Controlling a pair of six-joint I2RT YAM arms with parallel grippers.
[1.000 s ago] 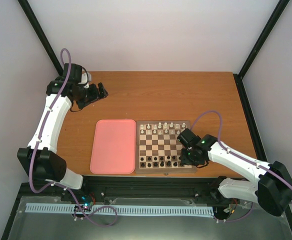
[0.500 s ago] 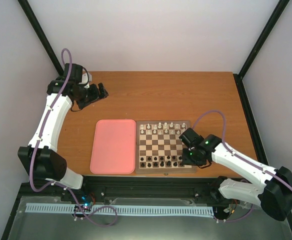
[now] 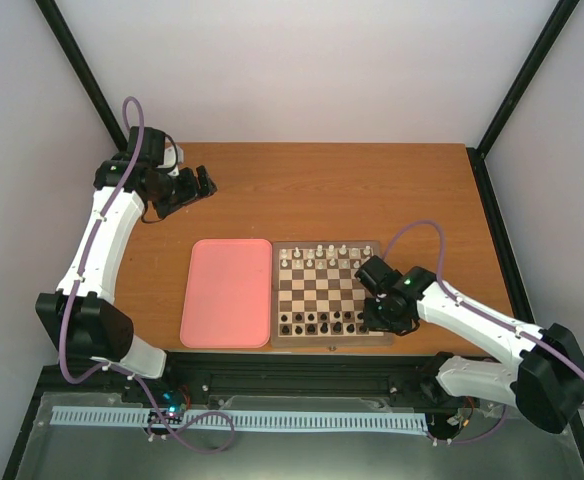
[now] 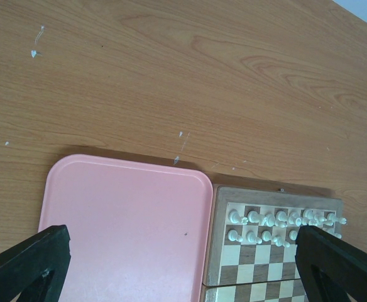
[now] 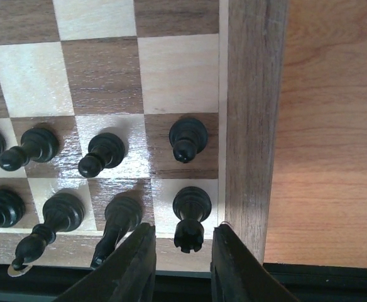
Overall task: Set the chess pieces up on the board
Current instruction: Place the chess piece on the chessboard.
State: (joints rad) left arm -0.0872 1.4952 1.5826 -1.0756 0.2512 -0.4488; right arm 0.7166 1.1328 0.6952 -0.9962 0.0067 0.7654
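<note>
The board (image 3: 315, 293) lies at the table's near middle. Several black chess pieces (image 3: 317, 322) stand in its two near rows, white ones in its far rows. My right gripper (image 3: 373, 320) hangs low over the board's near right corner. In the right wrist view (image 5: 182, 255) it is partly open, its fingers (image 5: 132, 267) on either side of a black rook (image 5: 191, 217) that stands on the corner square, with the right finger almost against it. Other black pieces (image 5: 102, 154) stand beside it. My left gripper (image 3: 204, 183) is open and empty, high over the far left of the table.
A pink tray (image 3: 227, 292) lies against the board's left edge; it also shows in the left wrist view (image 4: 120, 220), with nothing in it. White pieces (image 4: 278, 220) fill the board's far rows. The board's raised border (image 5: 252, 126) runs beside my right finger.
My right gripper has shifted slightly back and forth over the board's near right corner. The left arm has not moved.
</note>
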